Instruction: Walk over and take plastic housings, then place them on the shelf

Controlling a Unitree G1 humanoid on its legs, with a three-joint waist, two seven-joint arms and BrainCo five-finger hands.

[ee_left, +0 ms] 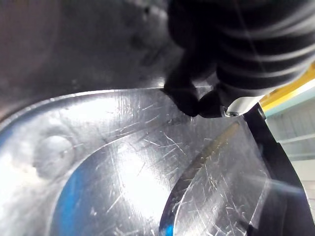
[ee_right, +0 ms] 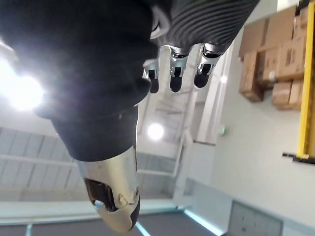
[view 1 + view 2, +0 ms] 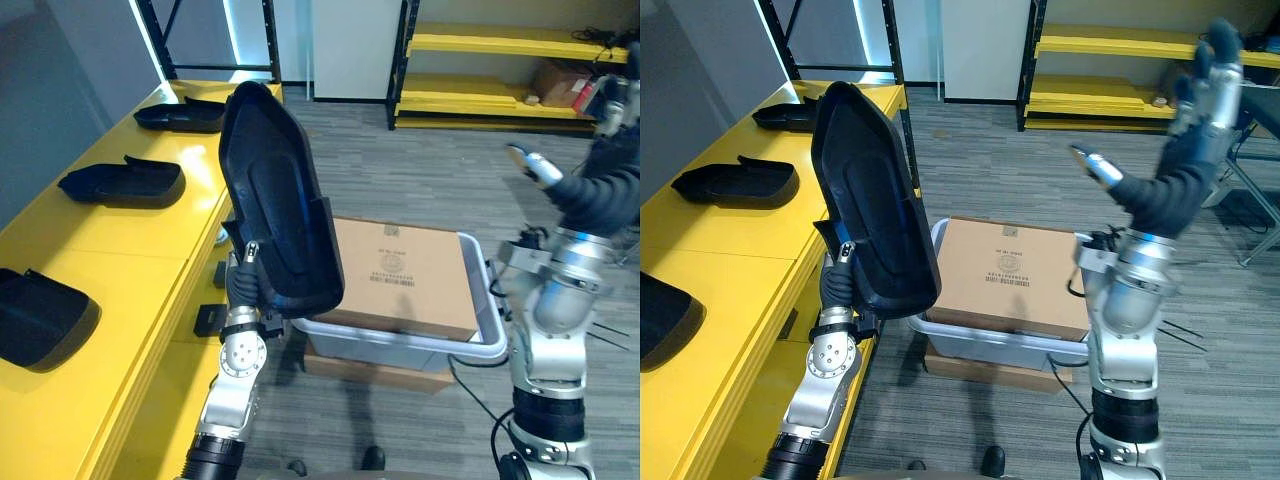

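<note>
Housing (image 3: 275, 190) black, upright, clamped in left robot hand (image 3: 243, 285), right robot hand (image 3: 1200, 110) raised, fingers (image 2: 171, 73) straight

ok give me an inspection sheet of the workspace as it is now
surface: yellow shelf on the robot's left
job's things: far housing, middle housing and near housing lie apart on it; fourth housing held upright
clutter: cardboard box in grey bin on the floor
hands: left hand shut on the fourth housing; right hand raised, open, empty
cables: black ones by the grey bin and on the rack behind
surroundings: carpet, yellow rack behind
</note>
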